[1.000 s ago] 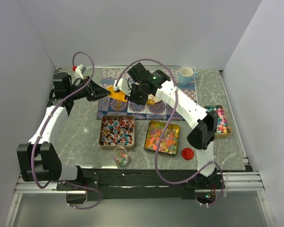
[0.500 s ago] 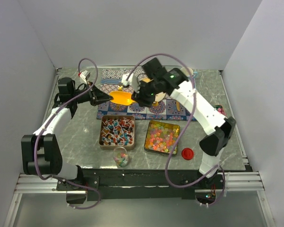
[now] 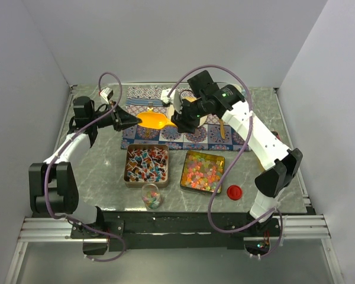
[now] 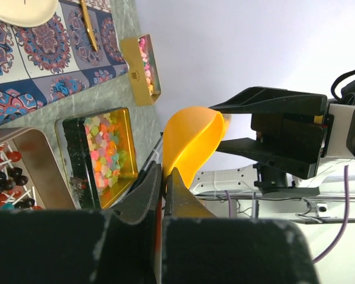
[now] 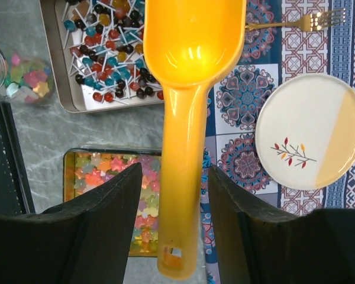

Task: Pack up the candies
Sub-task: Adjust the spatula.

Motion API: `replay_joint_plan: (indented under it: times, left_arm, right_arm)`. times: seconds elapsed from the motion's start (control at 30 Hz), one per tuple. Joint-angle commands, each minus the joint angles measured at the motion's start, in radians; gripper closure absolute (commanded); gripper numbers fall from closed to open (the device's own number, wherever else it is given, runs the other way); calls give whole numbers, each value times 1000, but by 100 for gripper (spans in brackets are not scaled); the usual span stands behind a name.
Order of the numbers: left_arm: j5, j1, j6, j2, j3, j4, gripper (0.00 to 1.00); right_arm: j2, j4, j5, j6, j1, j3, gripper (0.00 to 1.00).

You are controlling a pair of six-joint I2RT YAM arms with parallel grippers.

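The orange scoop (image 3: 154,120) hangs in the air over the patterned mat (image 3: 160,137) at the far side of the surface (image 3: 100,171), stretched between the two arms. The left hand (image 4: 165,177) has its fingers pressed together on the thin rim of the scoop's bowl, so it alone carries the tool. The right hand (image 5: 176,177) is spread, one finger on each side of the handle, with a gap on both sides. It looks placed to take the handle, since a pinch on the rim is a poor hold for digging.

The candies (image 3: 202,171), a glossy mix of pink, orange, yellow and green, lie in the square tray just near of the mat, right of the lollipops (image 3: 146,164). A small jar (image 3: 151,196) holding some sweets stands at the near edge, probably the thing to fill. A red lid (image 3: 234,191) lies off to its right.
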Motion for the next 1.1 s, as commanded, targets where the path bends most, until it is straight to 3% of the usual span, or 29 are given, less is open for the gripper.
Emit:
replay_joint_plan:
  times: [0.0, 0.37, 0.47, 0.57, 0.6, 0.63, 0.67, 0.73, 0.8, 0.87, 0.97, 1.07]
  left_arm:
    - [42, 4, -49, 9, -2, 78, 99]
    - [54, 4, -90, 18, -21, 112, 99]
    - [57, 6, -102, 26, -25, 126, 99]
    - [40, 10, -75, 34, -10, 98, 99]
    - [20, 26, -46, 32, 2, -1, 94]
    - [-21, 38, -15, 28, 25, -38, 66]
    - [-41, 52, 46, 25, 40, -76, 54]
    - [-152, 117, 156, 5, 114, -301, 36]
    - [-262, 179, 336, -9, 160, -567, 33]
    - [-416, 205, 403, -46, 157, -668, 33]
    - [-561, 250, 372, -118, 53, -771, 37]
    - [-630, 259, 324, -172, -71, -868, 48]
  right_arm:
    - [-2, 45, -31, -16, 2, 3, 45]
    - [-6, 140, -30, -29, 5, -55, 53]
    - [0, 134, -41, -39, 5, -60, 63]
    - [1, 125, -34, -47, 2, -44, 88]
    - [-3, 122, -30, -53, -1, -41, 97]
    - [-14, 116, -28, -79, -6, -37, 100]
    - [-19, 89, -24, -105, -13, -34, 100]
    - [-31, 40, 17, -227, -18, -18, 100]
    - [-29, -40, 59, -323, -18, -6, 100]
    - [-8, -129, 122, -476, -13, 11, 100]
    - [58, -226, 237, -636, 8, 98, 100]
    - [141, -280, 352, -746, 40, 175, 100]
